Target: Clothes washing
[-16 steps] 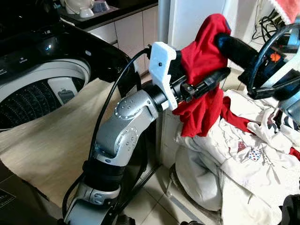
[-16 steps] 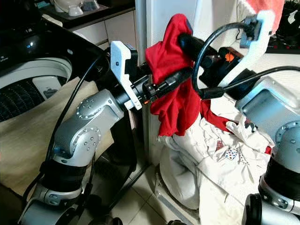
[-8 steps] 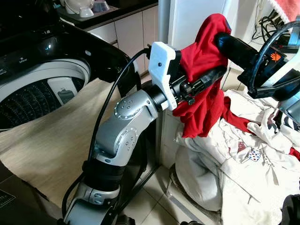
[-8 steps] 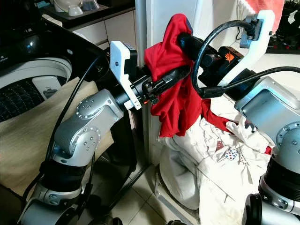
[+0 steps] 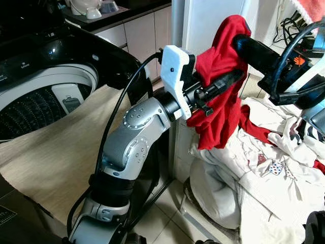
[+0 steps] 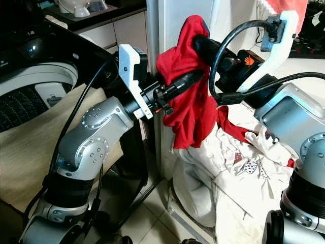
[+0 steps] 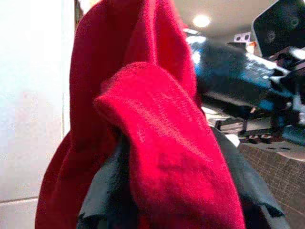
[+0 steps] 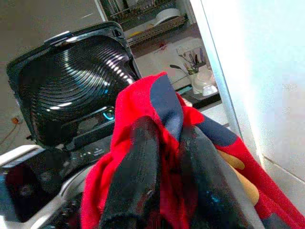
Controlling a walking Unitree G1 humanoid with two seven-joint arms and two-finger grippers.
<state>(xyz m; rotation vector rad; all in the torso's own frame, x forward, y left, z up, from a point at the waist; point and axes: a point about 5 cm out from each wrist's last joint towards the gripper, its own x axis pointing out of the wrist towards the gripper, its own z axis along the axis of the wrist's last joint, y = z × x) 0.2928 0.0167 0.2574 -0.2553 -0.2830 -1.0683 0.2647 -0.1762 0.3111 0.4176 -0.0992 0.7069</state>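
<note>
A red garment (image 5: 218, 117) hangs in mid-air above a heap of white clothes (image 5: 254, 178). My left gripper (image 5: 228, 80) reaches in from the left and has its fingers apart at the cloth's middle; red folds (image 7: 157, 143) wrap over its black fingers. My right gripper (image 5: 244, 46) comes from the right and is shut on the garment's top, with red and navy cloth (image 8: 162, 100) bunched between its fingers (image 8: 138, 181). The washing machine stands at the left, drum (image 5: 35, 109) open and black lid (image 8: 71, 71) raised.
A beige cloth (image 5: 56, 157) lies draped over the washer's front edge. A white pillar (image 5: 203, 20) stands right behind the garment. Cabinets and a counter with dishes (image 5: 91, 7) are at the back. Tiled floor (image 5: 162, 218) shows between washer and heap.
My left gripper has barely moved, and the red cloth hangs as before. The right arm has barely moved.
</note>
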